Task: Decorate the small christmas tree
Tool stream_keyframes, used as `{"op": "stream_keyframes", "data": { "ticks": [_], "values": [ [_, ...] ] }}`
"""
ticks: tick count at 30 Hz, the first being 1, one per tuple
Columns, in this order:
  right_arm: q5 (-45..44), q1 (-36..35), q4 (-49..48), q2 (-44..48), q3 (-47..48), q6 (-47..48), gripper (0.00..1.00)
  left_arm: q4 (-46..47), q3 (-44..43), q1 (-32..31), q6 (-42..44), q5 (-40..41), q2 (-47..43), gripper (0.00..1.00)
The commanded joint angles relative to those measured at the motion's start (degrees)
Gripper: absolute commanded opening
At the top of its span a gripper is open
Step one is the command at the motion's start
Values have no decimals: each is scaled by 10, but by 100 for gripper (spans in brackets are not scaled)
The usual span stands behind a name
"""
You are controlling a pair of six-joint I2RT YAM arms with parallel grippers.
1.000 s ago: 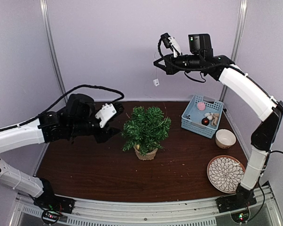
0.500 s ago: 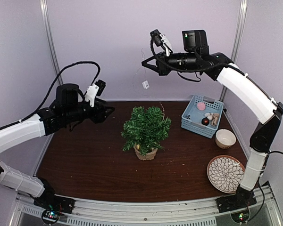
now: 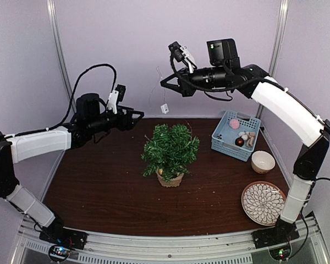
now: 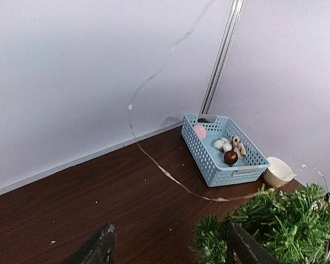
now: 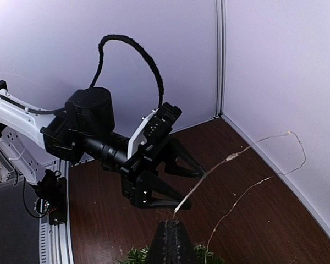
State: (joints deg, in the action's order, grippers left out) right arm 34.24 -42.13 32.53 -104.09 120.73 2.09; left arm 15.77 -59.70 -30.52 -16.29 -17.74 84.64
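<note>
while the right tool pinches a wire above the small christmas tree, the left tool gapes.

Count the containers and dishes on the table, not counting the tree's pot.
3. The blue basket stands far right by the back wall; the cream bowl sits just nearer than it; the patterned plate lies nearest, front right. The small christmas tree may hide something smaller.
</note>
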Motion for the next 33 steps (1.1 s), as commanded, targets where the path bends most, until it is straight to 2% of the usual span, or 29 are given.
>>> {"op": "stream_keyframes", "data": {
  "ticks": [1, 4, 7, 12, 17, 26, 29, 33],
  "values": [
    [-5, -2, -3, 37, -10, 11, 0, 189, -19, 37, -121, -98, 52, 70],
    [-9, -2, -3, 43, -15, 15, 0, 223, -47, 41, -167, -147, 97, 75],
    [-10, -2, -1, 48, -19, 17, 0, 232, -70, 41, -191, -153, 125, 78],
    [-12, -2, -3, 56, -26, 19, 0, 298, -106, 41, -253, -208, 173, 72],
    [-16, -2, -3, 58, -26, 21, 0, 330, -127, 41, -289, -225, 206, 49],
    [-28, -2, 0, 61, -32, 27, 0, 322, -142, 30, -275, -245, 219, 15],
    [-36, -1, 3, 63, -36, 32, 0, 330, -142, 29, -274, -247, 224, 0],
    [-66, 2, 8, 71, -52, 42, 0, 327, -140, 26, -260, -238, 228, 0]
  ]
}}
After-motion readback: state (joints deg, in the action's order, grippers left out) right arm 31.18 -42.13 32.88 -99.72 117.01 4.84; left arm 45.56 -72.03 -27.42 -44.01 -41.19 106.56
